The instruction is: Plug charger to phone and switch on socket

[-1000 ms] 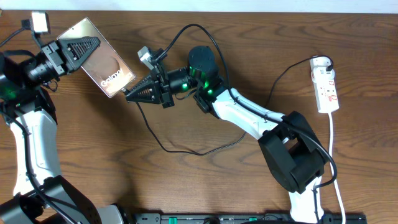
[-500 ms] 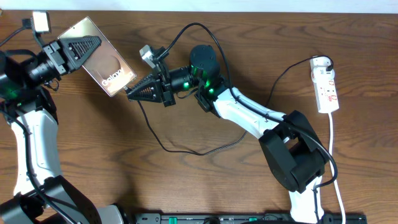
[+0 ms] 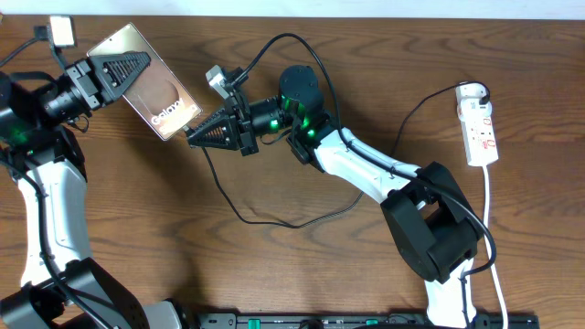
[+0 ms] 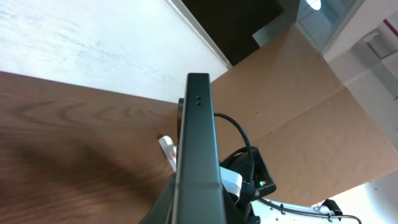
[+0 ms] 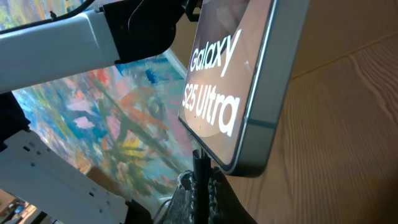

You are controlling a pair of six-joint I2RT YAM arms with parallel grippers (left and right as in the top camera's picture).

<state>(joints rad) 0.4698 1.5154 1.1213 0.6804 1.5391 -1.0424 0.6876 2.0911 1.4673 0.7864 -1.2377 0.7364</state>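
My left gripper (image 3: 135, 66) is shut on the phone (image 3: 157, 87) and holds it tilted above the table's far left. The phone's face reads "Galaxy S25 Ultra" (image 5: 214, 81). In the left wrist view only its dark thin edge (image 4: 199, 137) shows, rising from my gripper (image 4: 199, 214). My right gripper (image 3: 194, 137) is shut on the charger's black plug tip (image 5: 200, 165). That tip stands right at the phone's lower end; I cannot tell whether it is inside the port. The charger cable (image 3: 265, 219) loops across the table to the white socket (image 3: 479, 128) at the far right.
The socket's white cord (image 3: 491, 228) runs down the right side towards the table's front edge. The right arm's white link (image 3: 366, 174) and black base (image 3: 434, 233) lie across the middle right. A black rail (image 3: 366, 322) lines the front edge.
The phone and my right gripper with the plug have both shifted very slightly to the right. Both grips stay shut.
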